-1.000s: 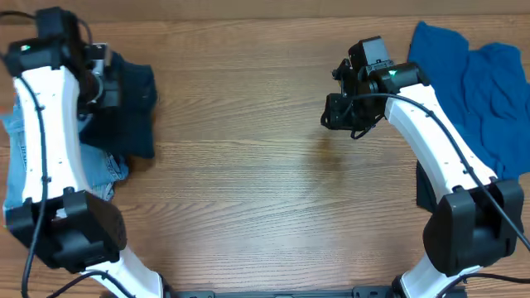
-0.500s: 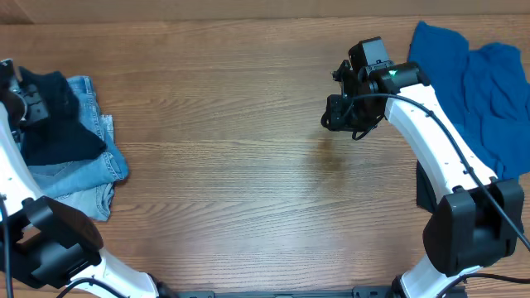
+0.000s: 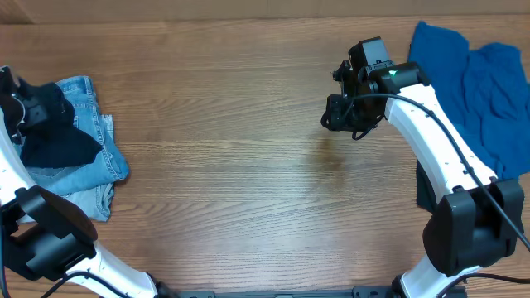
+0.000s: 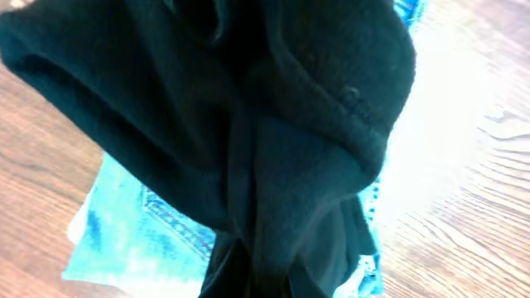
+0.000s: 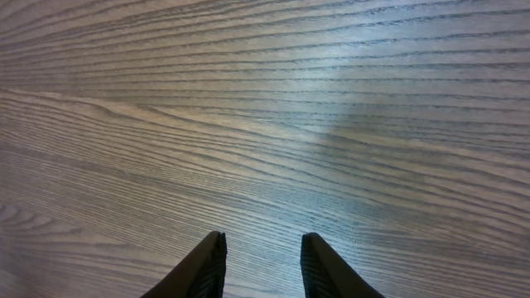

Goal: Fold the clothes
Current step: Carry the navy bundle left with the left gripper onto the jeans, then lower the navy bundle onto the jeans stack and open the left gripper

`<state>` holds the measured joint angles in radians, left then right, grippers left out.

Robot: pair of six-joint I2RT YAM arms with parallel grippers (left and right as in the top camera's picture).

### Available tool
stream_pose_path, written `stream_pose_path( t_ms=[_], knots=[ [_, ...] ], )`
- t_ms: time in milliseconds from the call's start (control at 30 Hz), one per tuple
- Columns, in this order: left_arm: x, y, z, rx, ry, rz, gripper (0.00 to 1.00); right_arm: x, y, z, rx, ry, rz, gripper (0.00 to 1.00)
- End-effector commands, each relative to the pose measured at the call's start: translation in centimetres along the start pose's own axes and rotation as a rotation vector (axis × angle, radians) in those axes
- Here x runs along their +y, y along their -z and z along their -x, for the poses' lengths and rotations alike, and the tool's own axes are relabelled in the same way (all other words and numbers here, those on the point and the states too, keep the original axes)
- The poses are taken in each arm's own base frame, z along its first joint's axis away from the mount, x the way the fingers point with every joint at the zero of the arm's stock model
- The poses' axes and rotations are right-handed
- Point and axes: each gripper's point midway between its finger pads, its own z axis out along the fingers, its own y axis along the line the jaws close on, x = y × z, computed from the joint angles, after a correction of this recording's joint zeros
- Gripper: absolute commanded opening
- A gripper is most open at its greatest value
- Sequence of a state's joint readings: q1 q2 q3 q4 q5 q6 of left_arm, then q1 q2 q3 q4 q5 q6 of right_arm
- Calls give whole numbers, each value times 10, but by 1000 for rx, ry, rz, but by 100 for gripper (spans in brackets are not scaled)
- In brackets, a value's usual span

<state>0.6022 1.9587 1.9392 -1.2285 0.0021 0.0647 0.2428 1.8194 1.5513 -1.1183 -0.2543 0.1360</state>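
In the last second the left arm has swung from beside the jeans out to the far left edge of the surface (image 3: pixel 240 165), taking the dark garment (image 3: pixel 58 142) with it. That garment now hangs from the left pincer over the jeans (image 3: pixel 98 153) instead of to their right.

The left pincer (image 3: pixel 20 109) sits right at the bunched cloth. Its wrist camera is filled with black fabric (image 4: pixel 290 124), with a strip of denim (image 4: pixel 132 240) below. The pincer is gripping the cloth.

The right pincer (image 5: pixel 261 266) has not moved. It hangs over bare wood with its 2 fingers parted and nothing between them. The blue shirt (image 3: pixel 480 91) lies crumpled and unfolded behind it at the right edge.

The shift looks like stacking 1 item onto the left pile. The dark garment looks lumpy rather than flat, so it may still need smoothing. The blue shirt is probably next.
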Motion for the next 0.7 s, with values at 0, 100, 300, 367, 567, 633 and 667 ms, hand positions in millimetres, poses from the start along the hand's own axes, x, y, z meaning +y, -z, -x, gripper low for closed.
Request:
stream_pose_path(
  t_ms=[0, 100, 300, 367, 567, 633, 667],
  knots=[
    [-30, 6, 10, -40, -8, -176, 4, 1, 11, 7, -40, 14, -4, 34],
    [-76, 22, 16, -95, -110, -458, 4, 0, 11, 8, -41, 14, -12, 34],
    [-125, 58, 18, -189, -234, -801, 4, 0, 11, 8, -42, 14, -12, 34],
    [-127, 60, 18, -192, -234, -818, 4, 0, 11, 8, -42, 14, -12, 34],
    [-89, 29, 12, -121, -228, -540, 4, 0, 11, 8, -41, 14, -11, 34],
    [-87, 27, 12, -119, -228, -524, 4, 0, 11, 7, -41, 14, -12, 34],
    [-86, 27, 12, -118, -228, -519, 4, 0, 11, 7, -41, 14, -11, 34]
  ],
)
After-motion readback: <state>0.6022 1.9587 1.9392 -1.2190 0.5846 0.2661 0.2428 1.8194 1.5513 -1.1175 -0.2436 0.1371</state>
